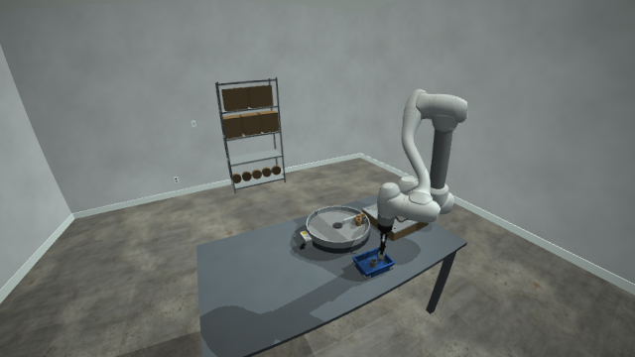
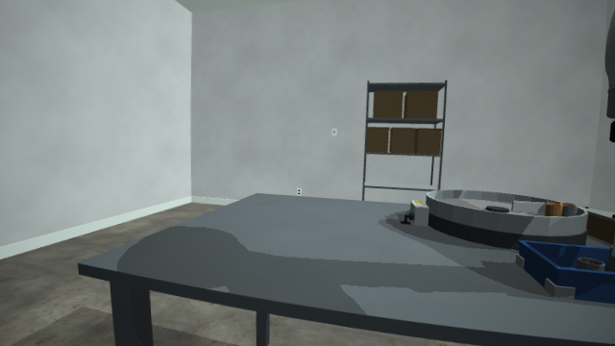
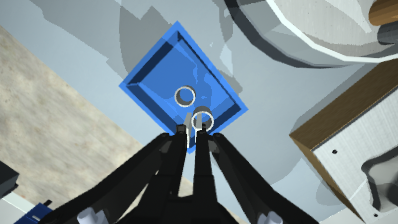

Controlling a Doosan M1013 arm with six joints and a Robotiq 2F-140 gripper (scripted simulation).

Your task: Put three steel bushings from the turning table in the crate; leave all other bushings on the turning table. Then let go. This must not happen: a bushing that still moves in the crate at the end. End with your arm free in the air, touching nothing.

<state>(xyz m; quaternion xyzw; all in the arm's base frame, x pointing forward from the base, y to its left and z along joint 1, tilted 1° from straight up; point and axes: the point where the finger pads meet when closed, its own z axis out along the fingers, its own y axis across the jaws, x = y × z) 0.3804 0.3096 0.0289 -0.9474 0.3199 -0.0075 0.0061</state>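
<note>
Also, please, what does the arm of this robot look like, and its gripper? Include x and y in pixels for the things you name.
The arm point(image 1: 412, 124) is white with rounded joints and one long dark grey link. The gripper point(image 1: 382, 250) point(image 3: 194, 119) is black, with slim angular linkages and two narrow fingers. I cannot make out any markings.

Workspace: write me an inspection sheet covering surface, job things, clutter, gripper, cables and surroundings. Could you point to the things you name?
Surface: grey table point(image 1: 248, 278) point(image 2: 307, 231) point(image 3: 270, 100), shadows across it.
Job's things: blue crate point(image 1: 379, 272) point(image 2: 586, 284) point(image 3: 172, 70) with one steel bushing point(image 1: 373, 263) point(image 2: 590, 264) point(image 3: 193, 96) standing inside; turning table point(image 1: 329, 239) point(image 2: 500, 223) point(image 3: 327, 20) carries orange-brown bushings point(image 1: 358, 220) point(image 2: 553, 209) point(image 3: 384, 12) and grey at least once.
Clutter: wood-sided block with metal top point(image 1: 407, 230) point(image 3: 340, 145) beside the turning table.
Gripper: jaws point(image 1: 382, 250) closed on the wall of a second steel bushing point(image 1: 381, 257) point(image 3: 212, 120), at the crate; whether it touches the crate floor, cannot tell.
Cables: nothing seen.
Surroundings: shelf rack point(image 1: 225, 144) point(image 2: 364, 168) with boxes, grey walls.
</note>
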